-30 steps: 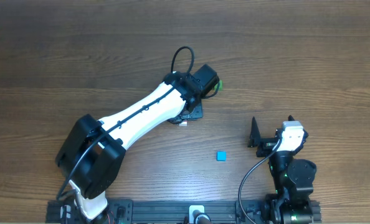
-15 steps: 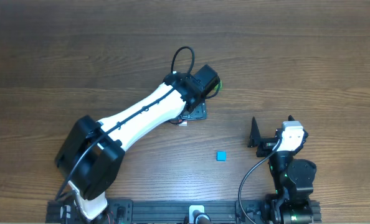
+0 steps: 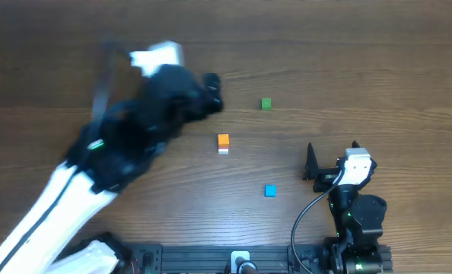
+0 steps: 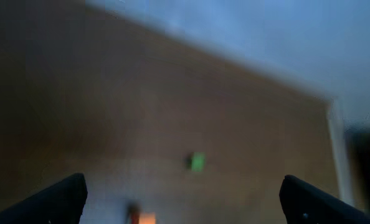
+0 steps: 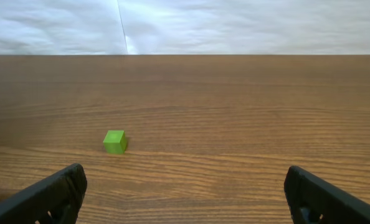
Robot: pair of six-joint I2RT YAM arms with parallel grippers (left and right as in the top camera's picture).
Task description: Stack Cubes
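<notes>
On the wooden tabletop [image 3: 378, 68], the left arm [image 3: 127, 144] slants from lower left toward upper centre, with the left claw [image 4: 182, 202] spread wide and facing the green cube [image 4: 197, 162]. The right arm [image 3: 354, 205] sits folded at lower right, and the right claw [image 5: 185, 196] gapes too. In the top view an orange cube [image 3: 224, 139] stands on a red cube atop a white cube [image 3: 224, 151] at centre, and the blue cube [image 3: 270, 191] lies lower right of them.

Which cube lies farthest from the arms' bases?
The green cube; the orange cube and the blue cube both lie nearer to them.
</notes>
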